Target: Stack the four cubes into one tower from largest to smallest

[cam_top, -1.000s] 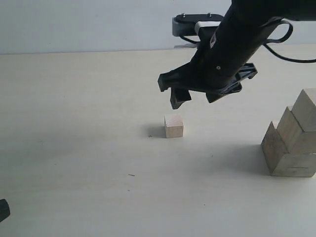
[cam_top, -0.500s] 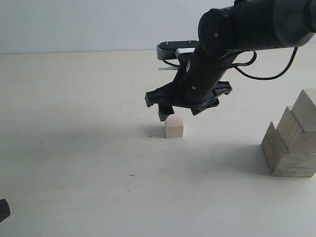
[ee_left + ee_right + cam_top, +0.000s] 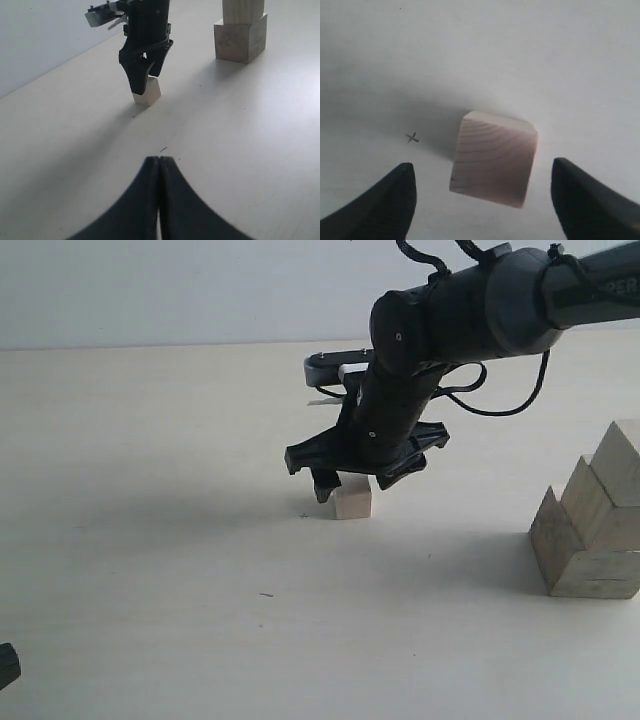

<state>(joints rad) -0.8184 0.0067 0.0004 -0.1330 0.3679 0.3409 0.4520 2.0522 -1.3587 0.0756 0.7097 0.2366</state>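
My right gripper hangs over the smallest cube, jaws wide on either side and touching nothing; a small cross mark lies beside it; the three-cube tower stands well apart on my right; my left gripper is pressed closed; pale table; white wall behind.

The smallest cube is pale wood with curved grain lines and a pinkish tinge; the table around it is plain cream, with a dark cross.
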